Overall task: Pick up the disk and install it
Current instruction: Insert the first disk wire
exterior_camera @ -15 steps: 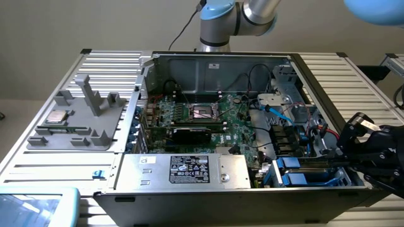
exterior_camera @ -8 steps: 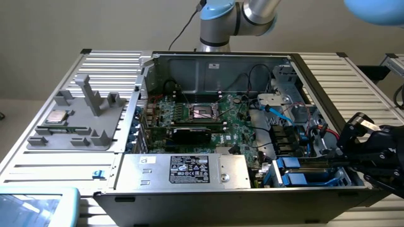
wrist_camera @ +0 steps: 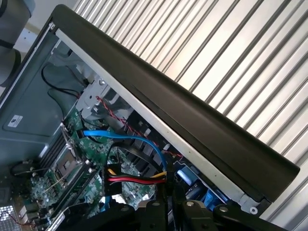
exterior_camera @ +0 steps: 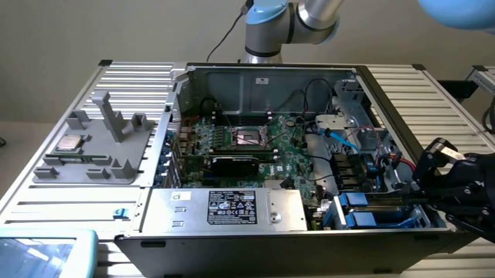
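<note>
Reaching in from the exterior view's three o'clock, the arm holds its claw (exterior_camera: pixel 418 200) low over the computer case (exterior_camera: pixel 232 246); claw pressed together, just beside the disk (exterior_camera: pixel 357 200) in the four-o'clock bay; grey box (exterior_camera: pixel 224 208) sticker unreadable.

Shows as a silver-grey tubular arm (exterior_camera: pixel 309 17) with pale blue rounded joint caps (exterior_camera: pixel 267 10) at the upper centre and upper right corner of the exterior view, plus a thin black cable (exterior_camera: pixel 226 36) trailing beside the lower joint. Ends at the right edge in a bulky matt-black gripper (exterior_camera: pixel 422 194) bearing a small white patch (exterior_camera: pixel 451 152). Carries round silvery screw heads (wrist_camera: pixel 186 204) on its black housing in the wrist view.
</note>
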You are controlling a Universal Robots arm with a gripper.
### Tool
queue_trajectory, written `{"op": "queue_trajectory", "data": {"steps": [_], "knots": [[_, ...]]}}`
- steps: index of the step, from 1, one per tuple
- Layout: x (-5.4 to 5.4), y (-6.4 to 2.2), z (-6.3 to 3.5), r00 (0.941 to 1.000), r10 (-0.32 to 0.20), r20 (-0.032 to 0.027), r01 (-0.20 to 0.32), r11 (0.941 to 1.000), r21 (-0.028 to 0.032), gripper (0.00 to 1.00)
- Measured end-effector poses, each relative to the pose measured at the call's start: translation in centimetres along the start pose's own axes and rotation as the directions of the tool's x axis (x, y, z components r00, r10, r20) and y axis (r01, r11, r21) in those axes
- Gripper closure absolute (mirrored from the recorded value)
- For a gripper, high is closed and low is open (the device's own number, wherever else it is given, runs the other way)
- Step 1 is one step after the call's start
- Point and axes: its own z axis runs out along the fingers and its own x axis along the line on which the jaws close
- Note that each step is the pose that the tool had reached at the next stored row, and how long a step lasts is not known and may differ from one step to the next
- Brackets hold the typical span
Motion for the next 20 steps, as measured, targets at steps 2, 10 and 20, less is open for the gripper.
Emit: {"op": "queue_trajectory", "data": {"steps": [2,10,20], "knots": [[0.04,0.03,0.03,1.0000,0.001,0.0085,-0.001,1.0000,0.0063,0.84],[0.18,0.09,0.08,0.9990,0.006,0.0450,-0.007,0.9994,0.0329,0.84],[0.44,-0.16,0.15,0.9948,0.014,0.1013,-0.021,0.9974,0.0685,0.84]]}}
